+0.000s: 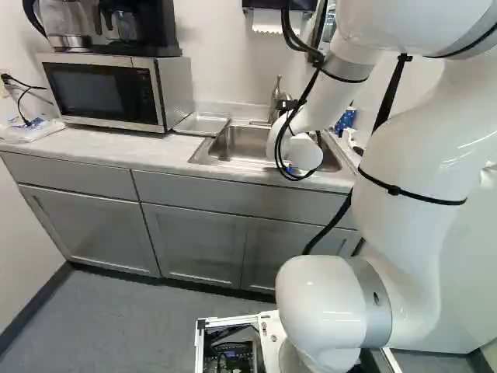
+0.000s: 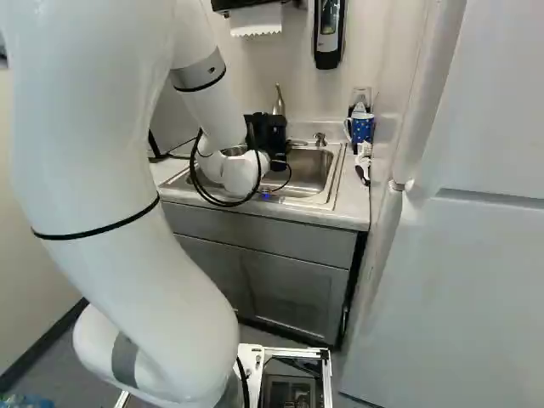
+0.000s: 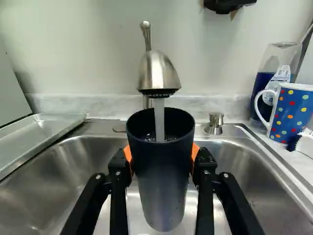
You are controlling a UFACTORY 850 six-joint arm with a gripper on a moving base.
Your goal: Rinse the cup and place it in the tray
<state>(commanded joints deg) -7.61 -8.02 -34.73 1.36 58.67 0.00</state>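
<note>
Black two-finger gripper clamped on the dark cup, orange pads pressing from both sides. Cup mouth up, over steel sink. Faucet running; water stream falls into the cup. Metal tray on counter between sink and microwave. Polka-dot mug at sink's other side.

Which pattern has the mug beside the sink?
Multicoloured dots on blue; the mug shows best in the wrist view.

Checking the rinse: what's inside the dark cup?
A water stream from the faucet, splashing where it lands. The bottom of the cup is hidden by its near wall.
</note>
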